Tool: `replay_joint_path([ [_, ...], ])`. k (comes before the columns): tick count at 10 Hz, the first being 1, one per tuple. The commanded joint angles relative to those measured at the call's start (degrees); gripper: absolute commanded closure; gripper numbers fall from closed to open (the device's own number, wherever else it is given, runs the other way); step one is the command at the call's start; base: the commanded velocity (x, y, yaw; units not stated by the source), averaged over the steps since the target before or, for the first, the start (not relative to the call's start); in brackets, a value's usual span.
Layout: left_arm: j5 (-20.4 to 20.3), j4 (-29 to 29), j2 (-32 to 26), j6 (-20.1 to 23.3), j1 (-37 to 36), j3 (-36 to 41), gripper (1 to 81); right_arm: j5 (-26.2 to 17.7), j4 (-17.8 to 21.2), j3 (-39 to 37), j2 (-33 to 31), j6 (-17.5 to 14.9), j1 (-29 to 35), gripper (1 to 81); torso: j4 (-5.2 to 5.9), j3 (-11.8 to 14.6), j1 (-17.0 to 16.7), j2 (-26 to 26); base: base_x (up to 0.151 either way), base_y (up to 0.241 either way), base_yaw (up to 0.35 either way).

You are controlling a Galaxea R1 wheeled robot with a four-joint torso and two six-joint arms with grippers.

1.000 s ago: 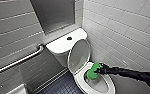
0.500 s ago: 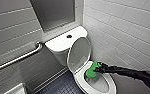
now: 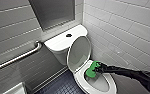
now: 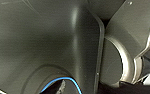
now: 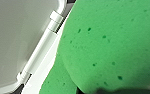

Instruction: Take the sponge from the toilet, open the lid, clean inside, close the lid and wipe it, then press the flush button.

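Head view, sponge (image 3: 91,71) clamped in right hand (image 3: 98,68), over bowl (image 3: 102,84)

sponge (image 5: 111,45): porous matt foam | lid (image 3: 79,53): smooth glossy plastic | grab rail (image 3: 16,58): brushed metal (dull sheen)

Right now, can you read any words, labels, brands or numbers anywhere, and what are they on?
None can be read.
The tank cover, lid, sponge and tiles show no text.
The flush button is a plain dark disc; any mark on it is too small to tell.
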Motion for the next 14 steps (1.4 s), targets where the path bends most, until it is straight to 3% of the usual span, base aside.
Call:
replay_joint_path([
  [1,4.7,0.1,0.2,0.6,1.8,1.0,1.0,-0.6,1.0,-4.8,2.0,0.2,9.5,81.1,0.0,0.0,0.0,0.0,0.0,0.0,0.0],
  [4,4.7,0.2,0.6,0.6,1.8,0.9,1.0,0.5,1.3,-2.6,-1.1,0.6,5.2,81.1,0.0,0.0,0.0,0.0,0.0,0.0,0.0],
  [7,4.7,1.1,1.0,0.6,1.6,1.0,1.0,3.0,1.3,8.6,-9.1,2.9,3.8,81.1,0.0,0.0,0.0,0.0,0.0,0.0,0.0],
  [14,4.7,2.7,2.6,0.6,1.6,0.9,1.0,11.0,2.3,20.2,-21.5,4.7,-6.8,81.1,0.0,0.0,0.0,0.0,0.0,0.0,0.0],
])
